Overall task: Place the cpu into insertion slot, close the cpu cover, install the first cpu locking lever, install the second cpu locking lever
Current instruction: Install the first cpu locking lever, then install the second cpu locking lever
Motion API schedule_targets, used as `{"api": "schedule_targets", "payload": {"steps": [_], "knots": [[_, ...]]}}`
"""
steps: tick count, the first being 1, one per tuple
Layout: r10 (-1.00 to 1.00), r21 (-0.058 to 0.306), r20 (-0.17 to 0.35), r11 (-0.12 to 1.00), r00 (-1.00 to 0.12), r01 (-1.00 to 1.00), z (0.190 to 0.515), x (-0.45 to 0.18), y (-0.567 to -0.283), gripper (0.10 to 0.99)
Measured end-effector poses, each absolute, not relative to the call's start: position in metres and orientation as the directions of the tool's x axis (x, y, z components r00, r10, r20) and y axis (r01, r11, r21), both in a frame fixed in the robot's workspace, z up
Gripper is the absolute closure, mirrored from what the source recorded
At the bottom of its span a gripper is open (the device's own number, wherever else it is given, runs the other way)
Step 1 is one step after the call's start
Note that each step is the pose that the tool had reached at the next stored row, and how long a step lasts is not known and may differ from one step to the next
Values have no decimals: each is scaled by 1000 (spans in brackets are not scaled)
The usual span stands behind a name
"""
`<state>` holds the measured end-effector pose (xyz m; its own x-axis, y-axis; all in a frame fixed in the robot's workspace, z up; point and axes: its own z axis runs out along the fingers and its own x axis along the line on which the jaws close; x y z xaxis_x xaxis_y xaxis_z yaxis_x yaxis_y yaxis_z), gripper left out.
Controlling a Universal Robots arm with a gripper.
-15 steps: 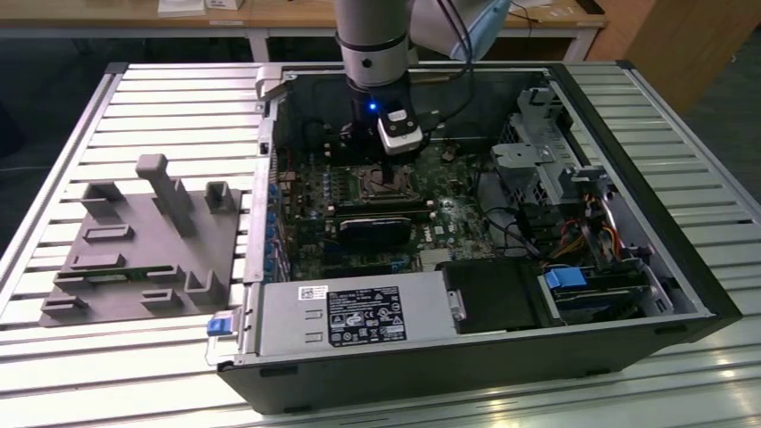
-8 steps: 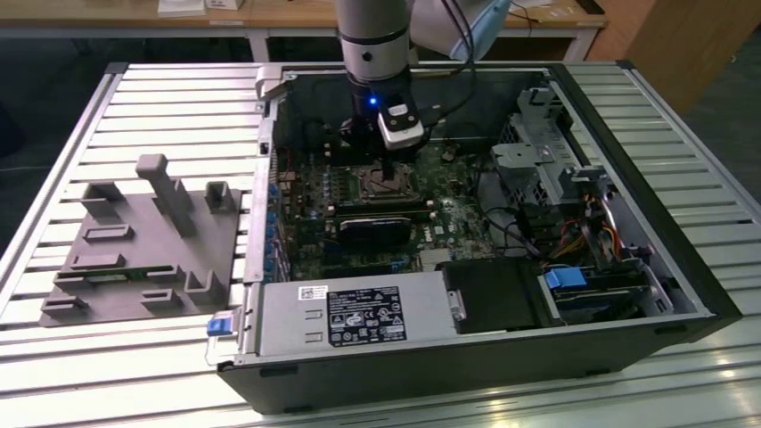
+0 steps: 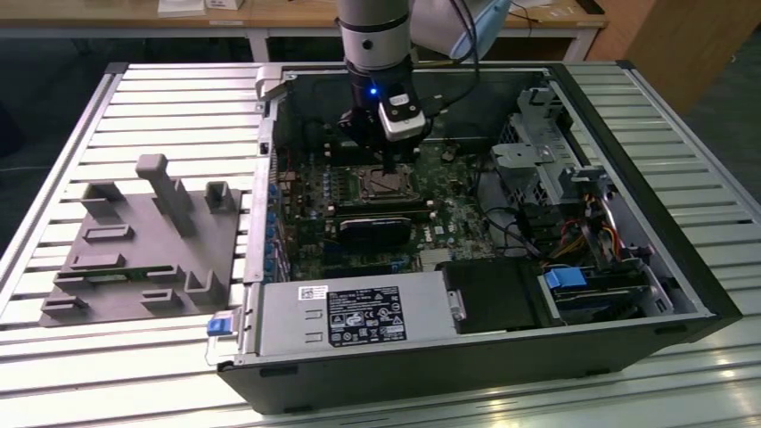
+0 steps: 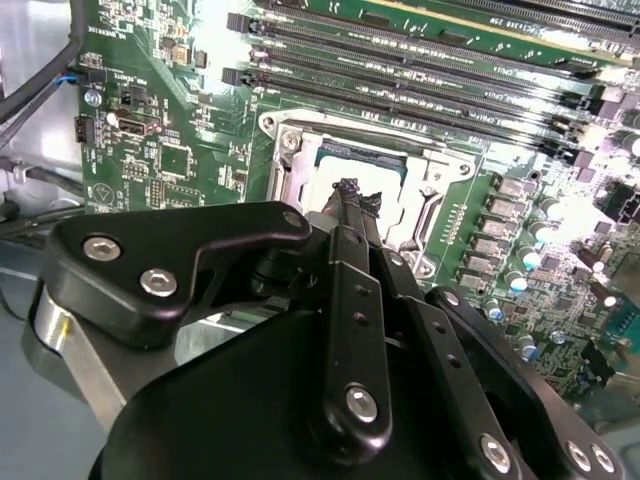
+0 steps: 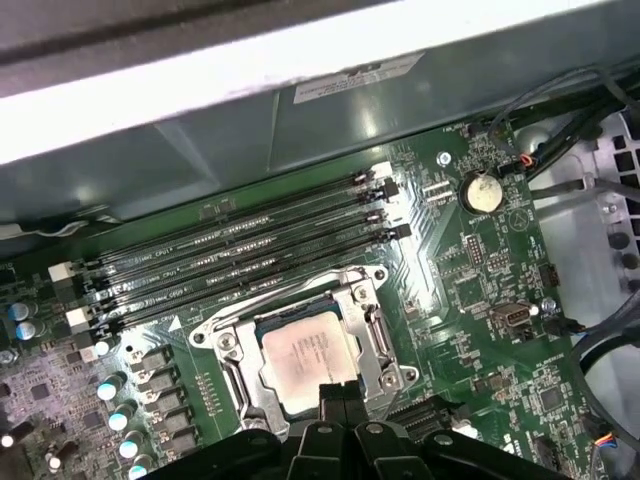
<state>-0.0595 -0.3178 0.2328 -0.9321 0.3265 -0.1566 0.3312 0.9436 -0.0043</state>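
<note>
- Exterior view: the gripper (image 3: 393, 166) hangs over the insertion slot (image 3: 383, 184) inside the open computer case (image 3: 666, 294).
- Second wrist view: jaws pressed together, tips above the slot.
- First wrist view: the cpu (image 5: 308, 358) lies seated in the slot, the cpu cover (image 5: 372, 318) closed around it.

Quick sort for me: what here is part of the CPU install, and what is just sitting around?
Job:
- cpu, seated in the insertion slot
- cpu cover, down around the chip
- gripper, at the socket's edge

Bystanders:
- memory slots
- coin cell
- power supply
- grey fixture block outside the case
</note>
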Motion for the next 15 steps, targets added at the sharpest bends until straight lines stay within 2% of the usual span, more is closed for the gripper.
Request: {"api": "schedule_targets", "payload": {"steps": [15], "knots": [[327, -2, -156, 944, -932, 331, 233, -60, -321, 984]]}}
